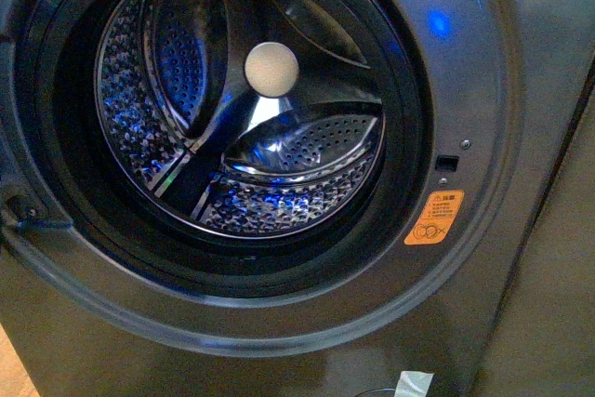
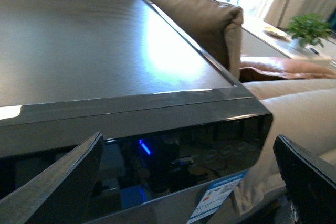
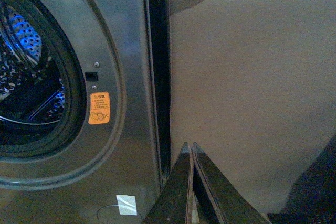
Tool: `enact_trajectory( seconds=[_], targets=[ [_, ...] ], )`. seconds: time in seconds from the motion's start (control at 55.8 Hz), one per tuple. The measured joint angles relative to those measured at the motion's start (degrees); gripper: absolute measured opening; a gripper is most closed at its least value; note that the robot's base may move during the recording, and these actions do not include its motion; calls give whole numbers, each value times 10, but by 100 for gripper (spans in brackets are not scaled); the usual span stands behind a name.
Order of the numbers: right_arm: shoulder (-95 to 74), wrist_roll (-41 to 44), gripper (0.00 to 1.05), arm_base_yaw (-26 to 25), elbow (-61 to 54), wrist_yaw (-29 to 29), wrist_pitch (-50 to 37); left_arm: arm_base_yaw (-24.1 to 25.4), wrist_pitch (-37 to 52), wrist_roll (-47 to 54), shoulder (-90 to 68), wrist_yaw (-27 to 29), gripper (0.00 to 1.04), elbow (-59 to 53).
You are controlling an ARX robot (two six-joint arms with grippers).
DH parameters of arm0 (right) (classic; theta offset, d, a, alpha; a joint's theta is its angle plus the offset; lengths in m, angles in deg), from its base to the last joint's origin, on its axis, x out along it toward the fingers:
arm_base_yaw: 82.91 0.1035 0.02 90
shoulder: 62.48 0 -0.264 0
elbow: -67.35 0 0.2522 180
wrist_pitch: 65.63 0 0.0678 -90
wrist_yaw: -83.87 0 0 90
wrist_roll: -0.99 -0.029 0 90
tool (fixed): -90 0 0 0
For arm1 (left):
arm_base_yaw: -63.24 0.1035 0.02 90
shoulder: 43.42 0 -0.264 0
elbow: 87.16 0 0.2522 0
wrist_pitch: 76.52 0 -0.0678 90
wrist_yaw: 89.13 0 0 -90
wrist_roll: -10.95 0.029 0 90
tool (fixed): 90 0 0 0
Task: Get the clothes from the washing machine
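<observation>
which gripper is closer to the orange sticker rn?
Right, as far as the views show. The right gripper, fingers pressed together, sits low beside the washing machine, with the orange sticker in view. The left gripper, open, is up by the machine's top panel.

No legible text on orange sticker (image 1: 434,218)

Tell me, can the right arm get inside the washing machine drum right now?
Probably yes. The porthole is open with nothing blocking the drum. The right gripper, fingers shut, points beside the machine, so it must swing over first.
</observation>
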Motion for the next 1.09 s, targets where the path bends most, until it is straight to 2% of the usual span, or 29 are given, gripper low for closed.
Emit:
enact_trajectory(
  seconds=[0.054,0.107,0.215,0.394,0.466,0.484,0.501,0.519,0.645,0.752,0.806,0.985,1.093],
  targets=[
    [0,0,2,0,0,0,0,18,-50,-13,22,19,98,-3],
    [0,0,2,0,0,0,0,31,-56,-21,50,23,98,-22],
    [0,0,2,0,0,0,0,50,-28,-40,111,36,98,-80],
    [0,0,2,0,0,0,0,53,26,-54,175,47,98,-180],
    [0,0,2,0,0,0,0,52,103,5,219,132,87,-284],
    [0,0,2,0,0,0,0,53,117,14,228,140,85,-303],
    [0,0,2,0,0,0,0,63,171,39,265,150,79,-382],
    [0,0,2,0,0,0,0,64,179,47,271,150,78,-394],
    [0,0,2,0,0,0,0,110,339,95,433,124,56,-681],
    [0,0,2,0,0,0,0,141,414,106,531,103,41,-845],
    [0,0,2,0,0,0,0,158,457,110,584,83,29,-948],
    [0,0,2,0,0,0,0,195,521,116,640,38,2,-1143],
    [0,0,2,0,0,0,0,230,570,118,704,10,4,-1255]
  ],
)
